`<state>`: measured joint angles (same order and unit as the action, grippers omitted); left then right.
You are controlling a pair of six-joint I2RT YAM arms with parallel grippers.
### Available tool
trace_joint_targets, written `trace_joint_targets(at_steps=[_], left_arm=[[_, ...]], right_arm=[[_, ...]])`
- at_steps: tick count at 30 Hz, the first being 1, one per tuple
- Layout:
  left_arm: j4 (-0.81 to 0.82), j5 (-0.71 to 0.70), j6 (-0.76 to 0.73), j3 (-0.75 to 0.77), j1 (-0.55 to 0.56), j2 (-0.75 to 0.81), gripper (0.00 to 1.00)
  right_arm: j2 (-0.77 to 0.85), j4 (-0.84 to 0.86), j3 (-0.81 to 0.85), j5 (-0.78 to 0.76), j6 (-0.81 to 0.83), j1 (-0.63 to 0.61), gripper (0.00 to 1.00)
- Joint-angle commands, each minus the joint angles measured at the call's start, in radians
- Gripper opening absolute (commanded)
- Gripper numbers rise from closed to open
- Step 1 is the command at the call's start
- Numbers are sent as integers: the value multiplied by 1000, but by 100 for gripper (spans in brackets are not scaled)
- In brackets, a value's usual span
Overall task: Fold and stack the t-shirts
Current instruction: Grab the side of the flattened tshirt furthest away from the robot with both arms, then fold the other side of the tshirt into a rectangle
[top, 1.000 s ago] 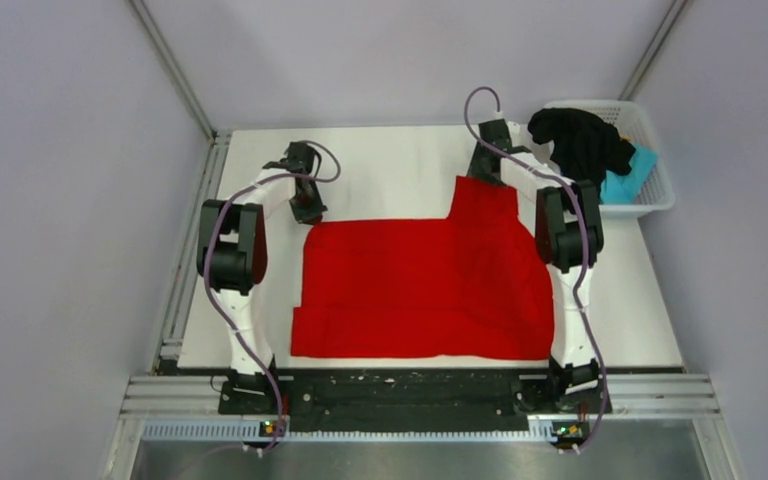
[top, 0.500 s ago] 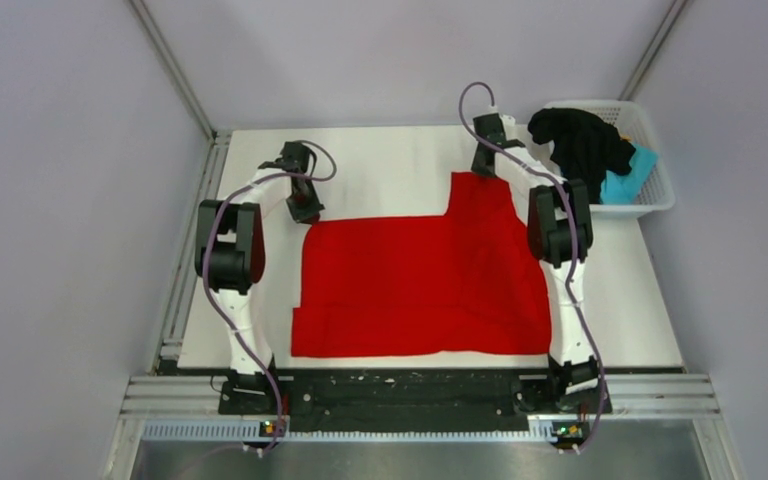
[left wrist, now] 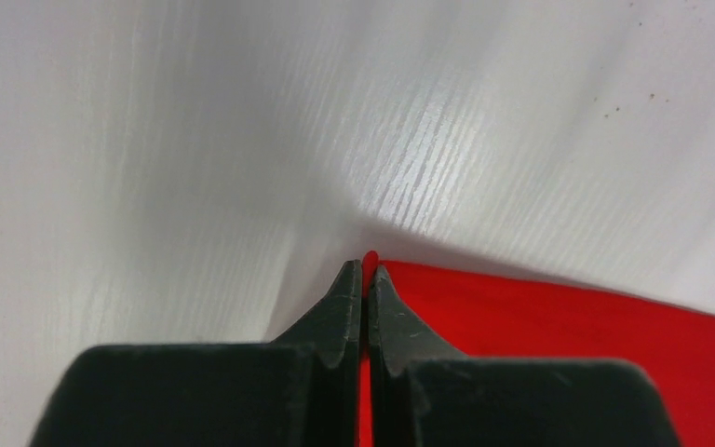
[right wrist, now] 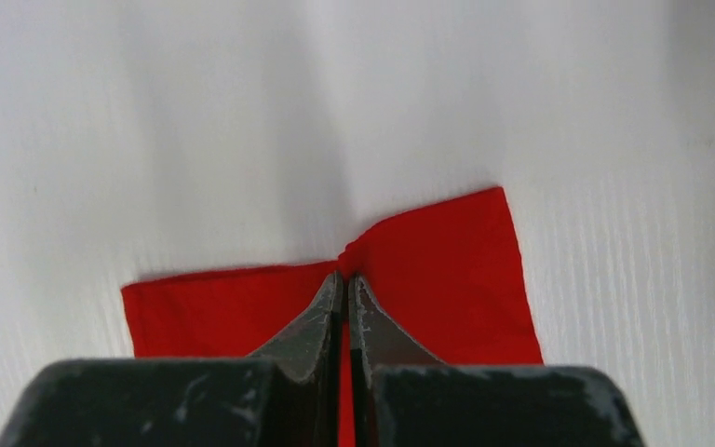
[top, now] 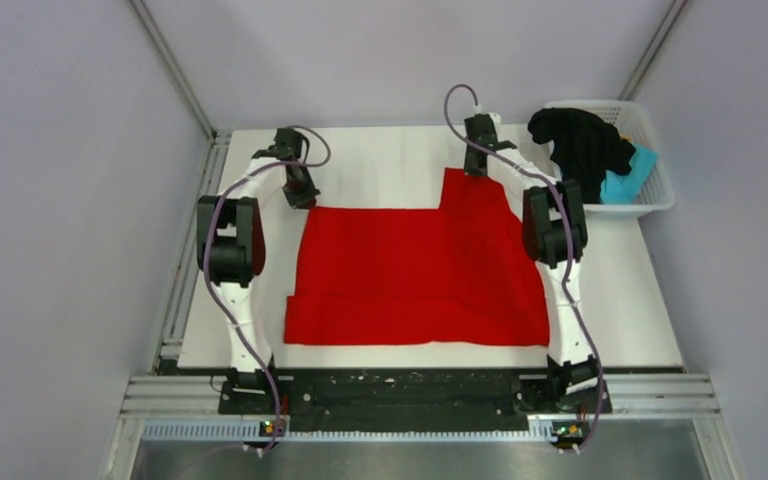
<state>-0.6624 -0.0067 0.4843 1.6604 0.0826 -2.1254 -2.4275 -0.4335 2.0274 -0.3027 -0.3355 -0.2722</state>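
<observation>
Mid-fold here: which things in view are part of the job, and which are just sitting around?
Job: red t-shirt, held by left gripper and right gripper.
Just there: white basket holding the black and teal t-shirts; table.

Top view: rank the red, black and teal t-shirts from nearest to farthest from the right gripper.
1. red t-shirt: pinched at its far edge by the right gripper.
2. black t-shirt: to the right, heaped on the left side of the basket.
3. teal t-shirt: farther right, inside the basket.
</observation>
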Motion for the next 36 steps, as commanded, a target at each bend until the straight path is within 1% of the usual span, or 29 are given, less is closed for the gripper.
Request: trace_joint_targets(at_steps=[1, 2, 4, 7, 12, 17, 22, 25, 29, 33, 35, 36], left_arm=[[36, 64, -3, -23, -6, 37, 0], [46, 76, -1, -41, -6, 45, 0], [60, 101, -1, -68, -5, 59, 0], [64, 100, 3, -102, -4, 80, 0], [102, 101, 10, -184, -2, 149, 0], [138, 95, 21, -278, 2, 236, 0], [173, 83, 33, -381, 8, 328, 0], [170, 72, 36, -413, 19, 361, 0], [191, 66, 42, -465, 44, 406, 0], [193, 19, 51, -505, 65, 441, 0], [195, 17, 58, -526, 71, 468, 0], [197, -9, 61, -536, 74, 484, 0]], right_arm=[[179, 156, -182, 70, 107, -49, 0], [216, 196, -263, 84, 120, -55, 0], [297, 250, -359, 91, 145, -72, 0], [397, 306, -488, 54, 154, -98, 0], [568, 367, -664, 26, 156, -129, 0], [716, 388, -807, 5, 153, -156, 0], [841, 385, -910, -13, 145, -181, 0], [903, 361, -948, -11, 134, -189, 0], [1002, 337, -1017, -44, 128, -212, 0], [1102, 308, -1076, -49, 101, -214, 0], [1149, 287, -1097, -52, 95, -218, 0], [1169, 272, -1106, -54, 93, -220, 0]])
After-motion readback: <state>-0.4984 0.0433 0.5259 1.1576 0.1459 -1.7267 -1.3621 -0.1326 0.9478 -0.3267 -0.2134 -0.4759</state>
